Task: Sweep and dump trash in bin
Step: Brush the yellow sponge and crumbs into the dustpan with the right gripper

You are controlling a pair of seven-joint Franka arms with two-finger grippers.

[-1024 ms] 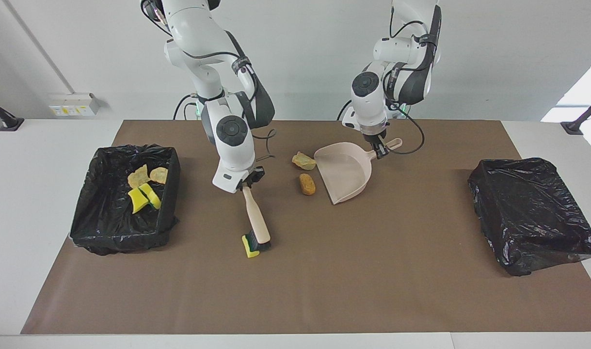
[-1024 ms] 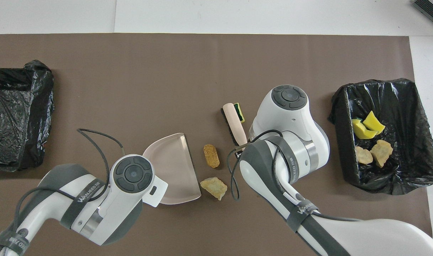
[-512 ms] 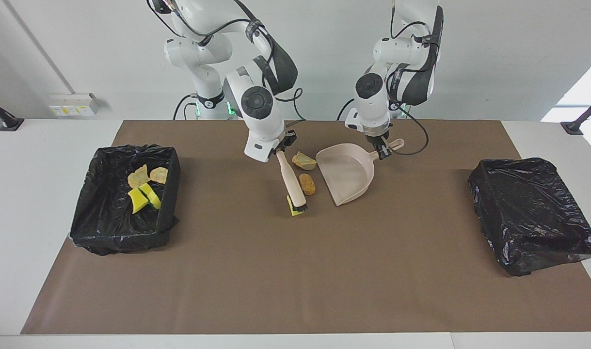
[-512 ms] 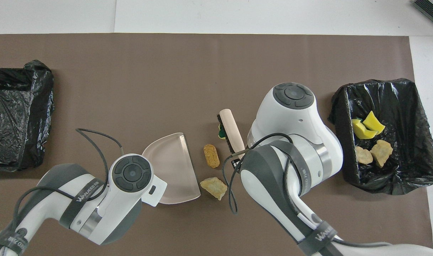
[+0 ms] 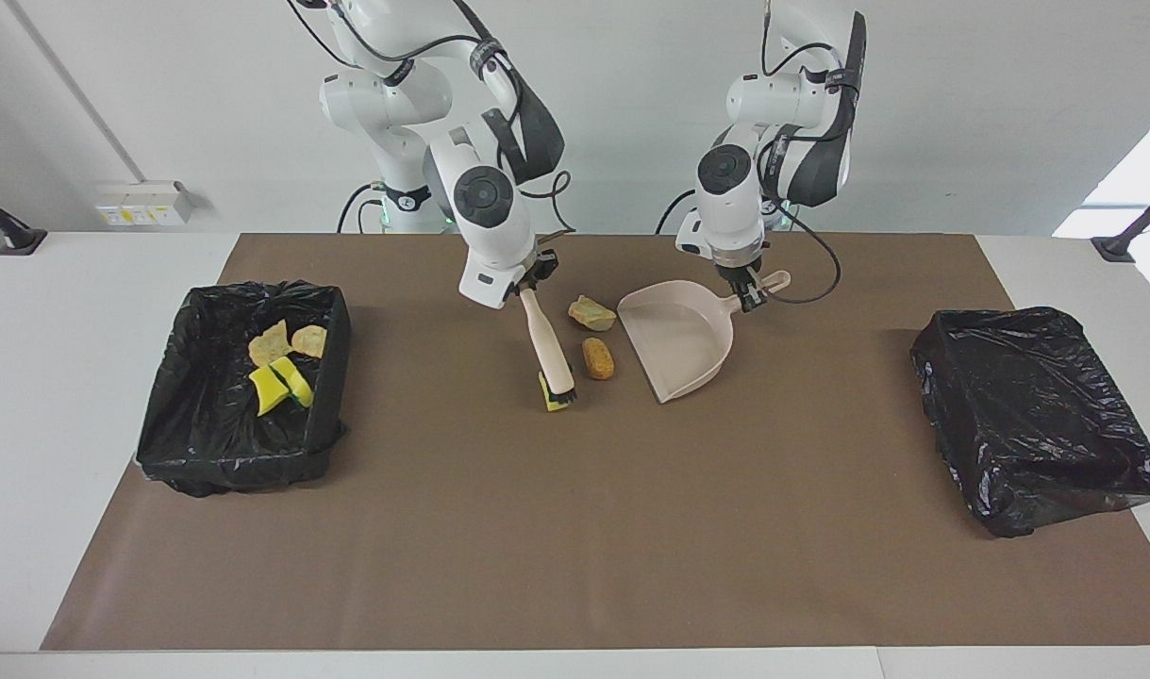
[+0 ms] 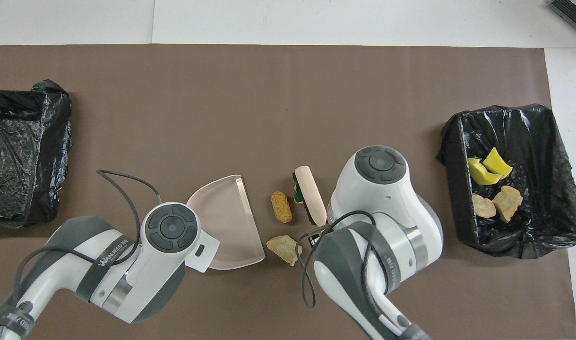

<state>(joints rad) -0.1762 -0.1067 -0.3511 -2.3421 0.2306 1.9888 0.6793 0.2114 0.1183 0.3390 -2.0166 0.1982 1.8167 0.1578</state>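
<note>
Brush (image 5: 548, 351), pinched by right gripper (image 5: 527, 283) at centre frame, herds sponge (image 5: 546, 390) toward dustpan (image 5: 680, 338), gripped by left gripper (image 5: 746, 292).

Sponge scrap (image 5: 545, 392) half-hidden by brush (image 5: 548, 344)

Lighting was bright and even, pretty soft overall. Shadows under the arms and the dustpan (image 5: 676, 338) were faint and short on the brown mat (image 5: 575, 528). The black bin bags (image 5: 1037, 415) caught little glints of glare. A window patch was blown out white at the facing view's edge. Everything looked sharp, no motion blur.
</note>
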